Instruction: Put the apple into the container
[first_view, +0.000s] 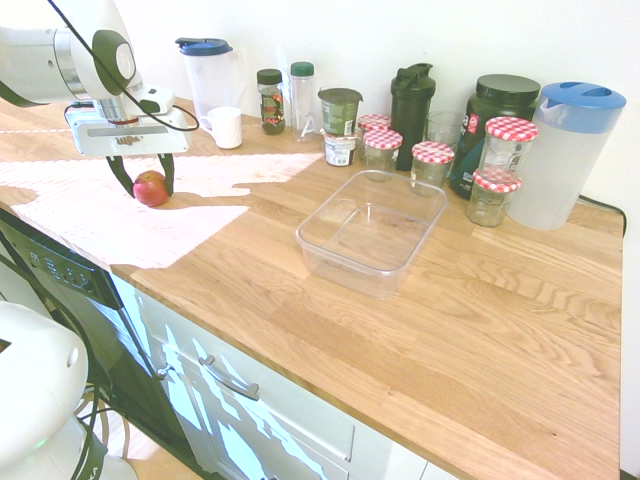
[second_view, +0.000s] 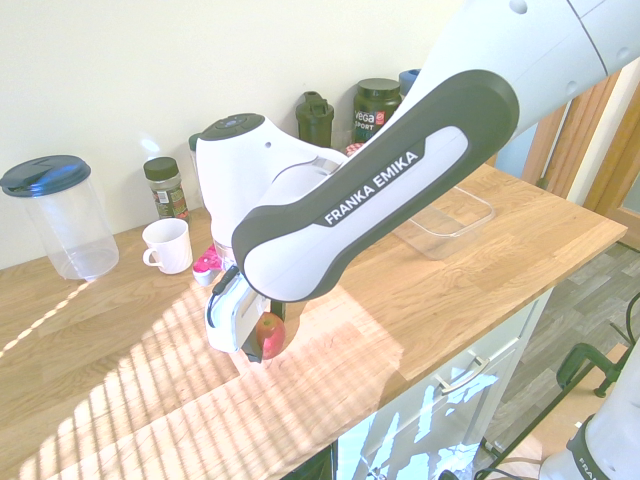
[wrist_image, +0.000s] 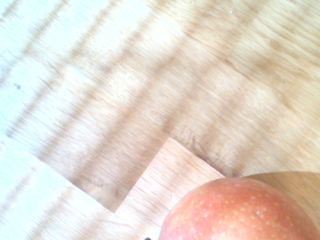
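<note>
Apple (first_view: 151, 188), small, red, on the sunlit stretch of the counter (first_view: 480, 330), directly below the wrist and between the two fingers of the claw (first_view: 152, 191). Claw points down, parted only about as wide as the fruit, a finger against either side; reads as a grip, fruit low, no lift visible. Apple roundish, no long axis to match. Container (first_view: 345, 258), clear and lidless, well apart toward the right in the first exterior view, in front of the checked-lid jars (first_view: 432, 163). Judgement: next, straight up, then across, high enough to clear the near rim.
</note>
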